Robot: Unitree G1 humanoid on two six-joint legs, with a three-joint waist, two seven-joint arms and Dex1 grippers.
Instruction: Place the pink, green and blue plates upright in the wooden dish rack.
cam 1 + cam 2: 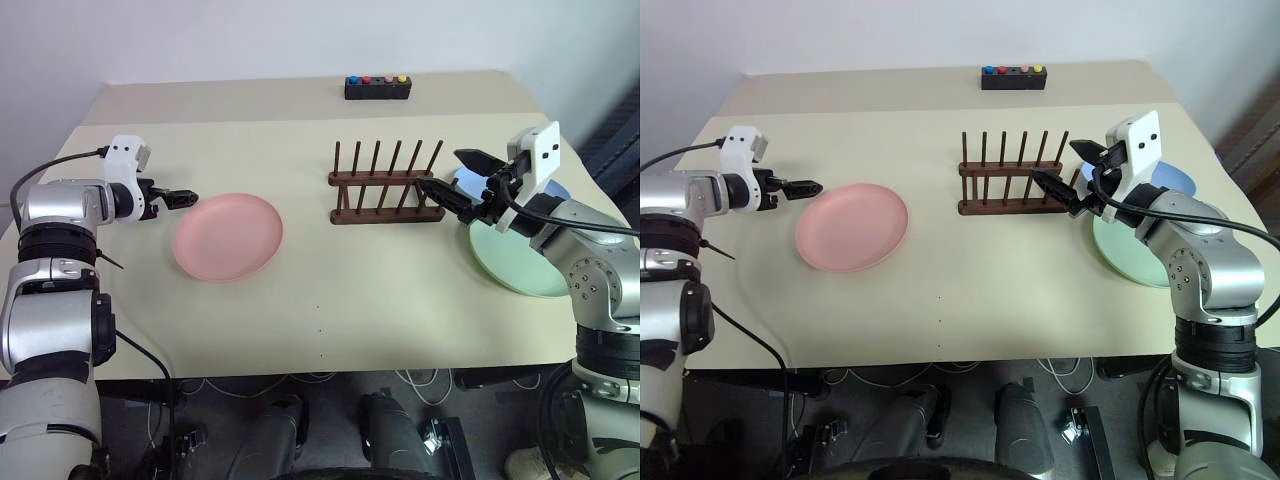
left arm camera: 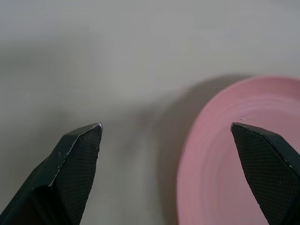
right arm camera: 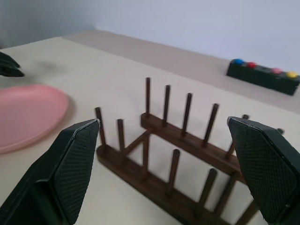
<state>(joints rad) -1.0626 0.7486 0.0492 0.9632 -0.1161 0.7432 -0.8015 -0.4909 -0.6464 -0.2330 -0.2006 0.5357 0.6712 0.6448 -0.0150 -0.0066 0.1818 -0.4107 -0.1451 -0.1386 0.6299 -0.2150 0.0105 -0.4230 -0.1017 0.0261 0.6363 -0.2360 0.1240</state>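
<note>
Three plates lie flat outside the wooden dish rack [image 1: 385, 186]; both hands spread, holding nothing.

The right pincer [image 1: 462, 178] and its arm cover much of the green plate [image 1: 520, 270]. Just a small bit of the blue plate [image 1: 1175, 180] peeks out behind that arm. In the left wrist view, the pink plate [image 2: 225, 159] runs off the picture's edge.

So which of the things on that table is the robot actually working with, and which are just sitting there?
Part of the job:
- pink plate, lying flat
- green plate, lying flat
- blue plate, mostly hidden behind the right arm
- wooden dish rack, no plates in it
- left hand and right hand, both open, holding nothing

Just lying about:
- black box with coloured buttons, at the far edge
</note>
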